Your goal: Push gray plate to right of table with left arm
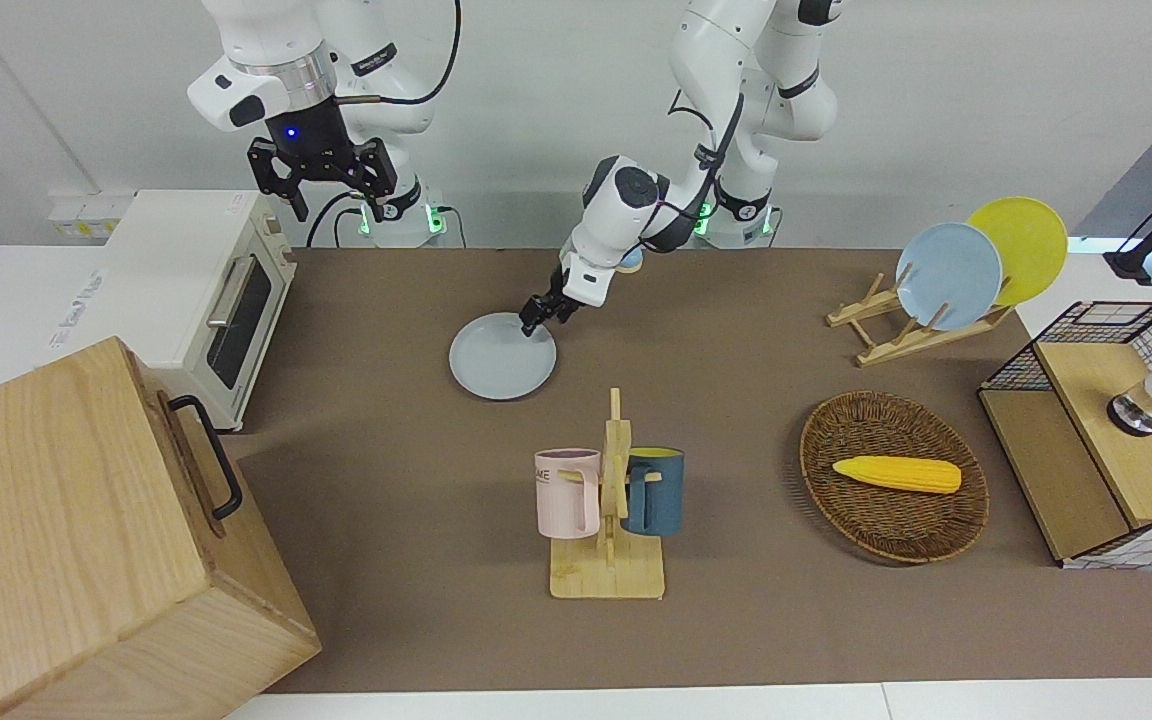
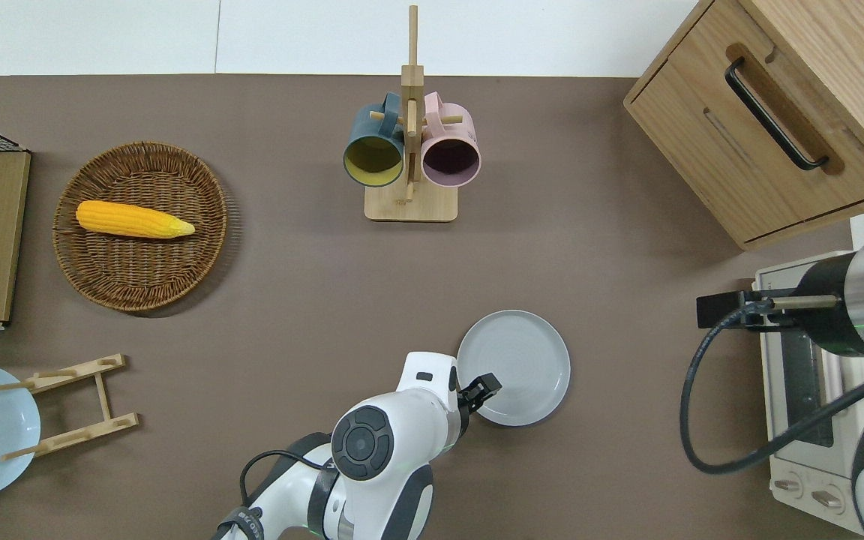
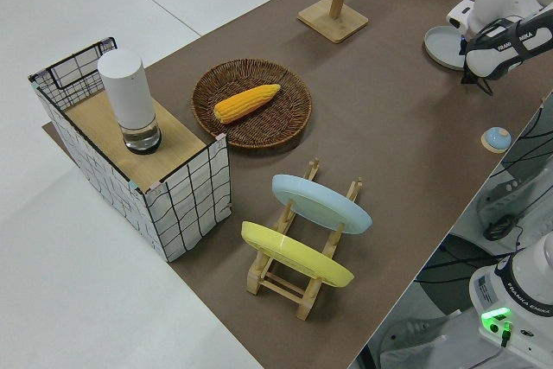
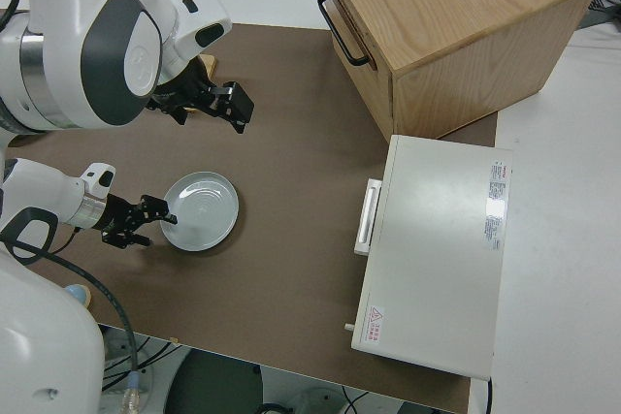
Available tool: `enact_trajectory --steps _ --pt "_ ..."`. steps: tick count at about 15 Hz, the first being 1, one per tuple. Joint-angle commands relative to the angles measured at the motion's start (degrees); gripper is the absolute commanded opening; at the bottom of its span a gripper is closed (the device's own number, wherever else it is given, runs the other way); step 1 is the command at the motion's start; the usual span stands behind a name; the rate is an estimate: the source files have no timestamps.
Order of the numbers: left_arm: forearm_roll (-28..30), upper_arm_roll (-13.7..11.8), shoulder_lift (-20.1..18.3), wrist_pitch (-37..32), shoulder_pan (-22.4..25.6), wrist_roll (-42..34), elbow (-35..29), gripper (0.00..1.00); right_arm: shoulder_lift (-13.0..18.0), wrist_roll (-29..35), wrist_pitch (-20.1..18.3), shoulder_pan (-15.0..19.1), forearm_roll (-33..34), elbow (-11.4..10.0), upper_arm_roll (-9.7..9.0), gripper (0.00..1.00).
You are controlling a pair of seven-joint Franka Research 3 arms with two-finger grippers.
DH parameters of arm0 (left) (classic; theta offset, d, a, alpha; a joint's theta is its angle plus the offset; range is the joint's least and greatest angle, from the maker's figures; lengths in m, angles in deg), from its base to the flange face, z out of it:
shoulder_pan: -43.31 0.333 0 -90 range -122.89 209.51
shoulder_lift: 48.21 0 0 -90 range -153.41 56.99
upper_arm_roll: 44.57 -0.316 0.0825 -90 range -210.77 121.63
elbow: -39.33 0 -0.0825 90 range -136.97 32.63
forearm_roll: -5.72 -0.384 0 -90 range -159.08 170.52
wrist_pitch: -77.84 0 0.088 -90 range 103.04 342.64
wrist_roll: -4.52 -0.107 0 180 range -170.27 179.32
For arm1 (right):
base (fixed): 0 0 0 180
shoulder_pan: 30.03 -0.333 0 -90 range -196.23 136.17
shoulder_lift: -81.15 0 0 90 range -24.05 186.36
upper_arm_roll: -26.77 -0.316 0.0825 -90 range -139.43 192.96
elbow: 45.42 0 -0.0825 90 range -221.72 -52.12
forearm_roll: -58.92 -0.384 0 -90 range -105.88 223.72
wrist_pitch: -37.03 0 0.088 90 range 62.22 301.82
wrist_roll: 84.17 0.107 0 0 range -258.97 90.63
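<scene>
Left arm's black two-finger gripper (image 2: 486,387), jaws parted, sits over the round pale bluish-gray plate's (image 2: 518,364) rim; right arm parked.

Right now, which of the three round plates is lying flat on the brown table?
The pale gray plate, at the left gripper. The sky-blue plate and the yellow plate stand on edge in the wooden rack.

Gray plate (image 2: 522,360), round, low-rimmed, flat on the brown table (image 2: 289,285), near the robots' edge
</scene>
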Motion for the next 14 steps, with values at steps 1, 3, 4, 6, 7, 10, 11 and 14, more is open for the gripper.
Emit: enact_trajectory --steps 1,3,4,6,7,10,11,14 --pt "0.11 -0.84 -2.27 -3.11 1.1 -2.58 -0.59 0.98 1.57 0.59 0.01 1.41 -1.23 -1.56 -0.84 0.996" --pt "0.03 -2.24 -3.07 -4.79 1.71 -4.95 -0.59 0.98 1.57 0.59 0.01 1.41 -1.23 -1.56 -0.84 0.996" --pt "0.03 -3.21 -3.59 -6.36 1.89 -6.18 -0.5 0.98 1.57 0.59 0.01 1.41 -1.23 -1.56 -0.84 0.996" --pt "0.03 -5.15 -5.0 -10.31 3.03 -10.04 -0.32 0.98 1.57 0.59 0.01 1.41 -1.23 -1.56 -0.84 0.996" --pt "0.03 -6.11 -5.87 -12.68 3.82 -12.41 -0.32 0.98 1.57 0.59 0.01 1.41 -1.23 -1.56 -0.84 0.996" --pt "-0.06 -9.1 -8.07 -18.4 5.67 -18.39 -0.15 0.98 1.57 0.59 0.01 1.41 -1.23 -1.56 -0.84 0.996" --pt "-0.67 -10.42 -8.78 -20.33 6.02 -20.24 0.03 0.98 1.57 0.59 0.01 1.41 -1.23 -1.56 -0.84 0.996" --pt "-8.82 -13.49 -10.62 -28.5 10.23 -25.16 2.13 0.98 1.57 0.59 0.01 1.41 -1.23 -1.56 -0.84 0.996"
